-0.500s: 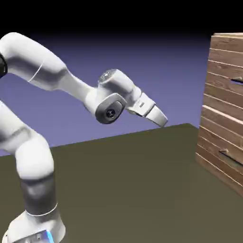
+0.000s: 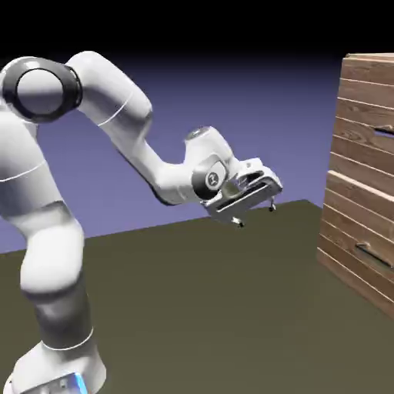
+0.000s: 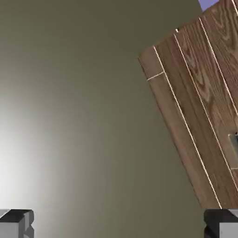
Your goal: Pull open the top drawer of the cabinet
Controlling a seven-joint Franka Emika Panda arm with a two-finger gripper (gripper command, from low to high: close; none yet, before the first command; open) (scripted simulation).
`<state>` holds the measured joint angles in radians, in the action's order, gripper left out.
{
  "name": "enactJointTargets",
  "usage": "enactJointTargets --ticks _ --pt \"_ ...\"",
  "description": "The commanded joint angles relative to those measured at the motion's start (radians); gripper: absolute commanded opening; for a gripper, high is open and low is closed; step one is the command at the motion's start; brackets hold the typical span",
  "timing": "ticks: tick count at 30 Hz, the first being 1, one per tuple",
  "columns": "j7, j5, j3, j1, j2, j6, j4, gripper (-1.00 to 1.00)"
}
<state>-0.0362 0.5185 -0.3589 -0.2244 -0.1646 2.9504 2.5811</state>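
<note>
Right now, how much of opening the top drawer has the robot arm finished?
Not much yet! The gripper is open and its fingers stand wide apart, so that bit looks ready. It holds nothing, and it is out in front of the cabinet, clear of the handle. The top drawer looks shut. Left to do: reach the handle, grip it and pull.

Simulated robot scene, rendered; no real room. Backdrop [image 2: 254, 100] plain blue-violet, fading to black up top. Flat olive-brown surface [image 2: 192, 308], bare, straight-edged. White robot arm [image 2: 58, 254] at one side, plank cabinet [image 2: 362, 185] at the other. Hand view: same surface, pale glare.
</note>
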Motion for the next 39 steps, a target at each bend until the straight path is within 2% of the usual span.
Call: enactJointTargets --ticks 1,39 --pt "0.044 0.032 -0.022 -0.015 0.025 -0.005 -0.014 0.0" --pt "1.696 1.248 -0.864 -0.569 0.976 -0.208 -0.551 0.0"
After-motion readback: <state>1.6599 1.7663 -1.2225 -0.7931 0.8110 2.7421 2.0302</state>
